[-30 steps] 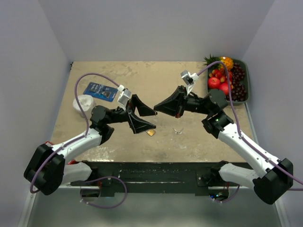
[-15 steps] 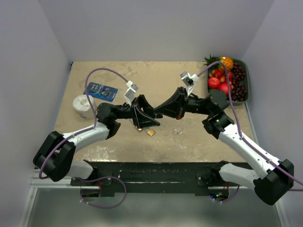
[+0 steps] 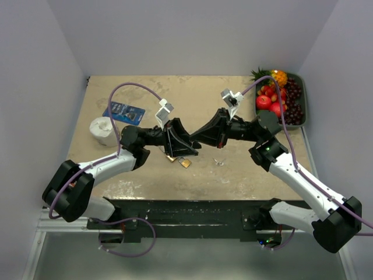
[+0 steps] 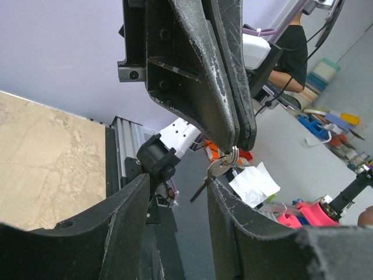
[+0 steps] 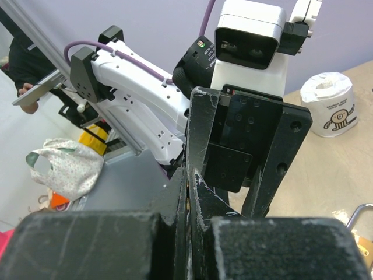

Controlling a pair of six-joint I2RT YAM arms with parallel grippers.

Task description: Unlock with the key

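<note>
Near the front edge of the table, a brass padlock lies flat on the beige top, below the two grippers and apart from both; above it the arms reach inward and meet tip to tip over the middle of the table; the right gripper has its jaws pressed together on the ring of the key, which hangs slanted from the fingertips, clear of the padlock; the left gripper faces it with jaws parted, one finger on either side of the dangling key and neither seen touching it; farther back on the left stands a white paper roll, with a blue packet just beyond it; a tray of fruit fills the far right corner.
</note>
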